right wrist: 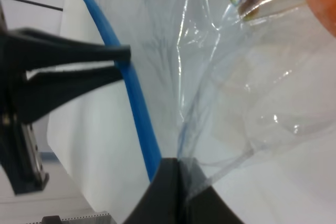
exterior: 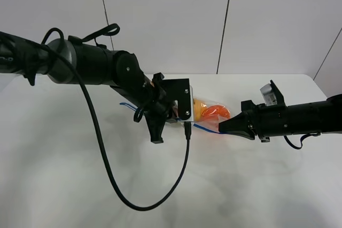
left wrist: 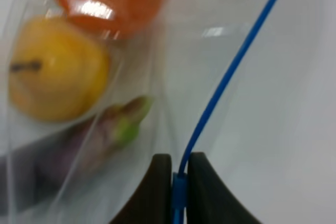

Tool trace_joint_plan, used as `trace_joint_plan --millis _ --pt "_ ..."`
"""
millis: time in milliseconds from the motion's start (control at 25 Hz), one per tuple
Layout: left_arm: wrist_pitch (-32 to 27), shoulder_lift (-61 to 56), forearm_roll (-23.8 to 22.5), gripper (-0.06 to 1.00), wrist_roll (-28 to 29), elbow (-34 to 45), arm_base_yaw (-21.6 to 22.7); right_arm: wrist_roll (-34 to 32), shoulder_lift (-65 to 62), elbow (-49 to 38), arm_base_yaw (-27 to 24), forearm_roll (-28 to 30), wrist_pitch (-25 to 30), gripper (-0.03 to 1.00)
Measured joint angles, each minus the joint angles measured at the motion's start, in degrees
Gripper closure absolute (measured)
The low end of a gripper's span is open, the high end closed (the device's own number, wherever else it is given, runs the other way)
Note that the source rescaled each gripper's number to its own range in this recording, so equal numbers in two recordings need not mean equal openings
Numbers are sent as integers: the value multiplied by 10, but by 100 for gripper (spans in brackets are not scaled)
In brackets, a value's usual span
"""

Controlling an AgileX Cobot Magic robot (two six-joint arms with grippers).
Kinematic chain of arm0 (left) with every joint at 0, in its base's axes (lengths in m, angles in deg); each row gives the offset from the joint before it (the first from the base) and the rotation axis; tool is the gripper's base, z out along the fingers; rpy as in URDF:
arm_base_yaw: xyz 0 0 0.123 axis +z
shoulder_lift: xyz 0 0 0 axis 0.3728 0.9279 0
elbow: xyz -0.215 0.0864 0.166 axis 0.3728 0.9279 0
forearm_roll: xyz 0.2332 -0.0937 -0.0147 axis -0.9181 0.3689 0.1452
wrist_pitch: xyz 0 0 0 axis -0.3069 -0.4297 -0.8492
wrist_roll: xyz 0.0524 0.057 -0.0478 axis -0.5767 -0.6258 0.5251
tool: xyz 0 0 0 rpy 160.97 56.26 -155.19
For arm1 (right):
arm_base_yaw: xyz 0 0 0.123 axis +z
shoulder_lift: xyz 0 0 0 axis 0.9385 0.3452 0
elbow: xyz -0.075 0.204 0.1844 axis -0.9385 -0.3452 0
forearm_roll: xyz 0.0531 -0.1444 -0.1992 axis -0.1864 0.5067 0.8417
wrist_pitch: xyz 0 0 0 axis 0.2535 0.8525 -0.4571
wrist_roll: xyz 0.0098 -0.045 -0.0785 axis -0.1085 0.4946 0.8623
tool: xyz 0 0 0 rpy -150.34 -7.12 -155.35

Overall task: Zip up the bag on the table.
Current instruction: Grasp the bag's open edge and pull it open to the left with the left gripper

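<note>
Slippage risk: left fingers (left wrist: 155, 182) pinch blue zipper strip (left wrist: 231, 72) of clear crinkly plastic bag (right wrist: 247, 93), right fingers (right wrist: 168, 182) pinch its edge; uneven pull could misalign seal.

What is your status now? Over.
Left fingers shut on blue zipper strip. Right fingers shut on bag edge. Bag on table, yellow fruit inside. Nothing in the way.

High view, clock centred on bag (exterior: 212, 112).
- 9–10 o'clock: blocked. Left arm (exterior: 91, 65) lies across; left hand (exterior: 156, 138) pinched on bag edge.
- 3 o'clock: blocked. Right hand (exterior: 222, 126) clamped on bag corner, right arm (exterior: 304, 117) behind it.
- 7 o'clock: black cable (exterior: 107, 170) loops over tabletop (exterior: 267, 190).
- 5–6 o'clock: bare tabletop, open approach.
- 12 o'clock: narrow bare strip before wall (exterior: 160, 20).
</note>
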Motion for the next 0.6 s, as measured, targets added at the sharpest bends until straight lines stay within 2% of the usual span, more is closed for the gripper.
trace_joint_plan --millis 160,600 --pt "-8 0 -29 94 3 0 30 0 0 0 0 0 0 97" --pt "-12 0 -60 94 14 0 108 0 0 0 0 0 -5 97"
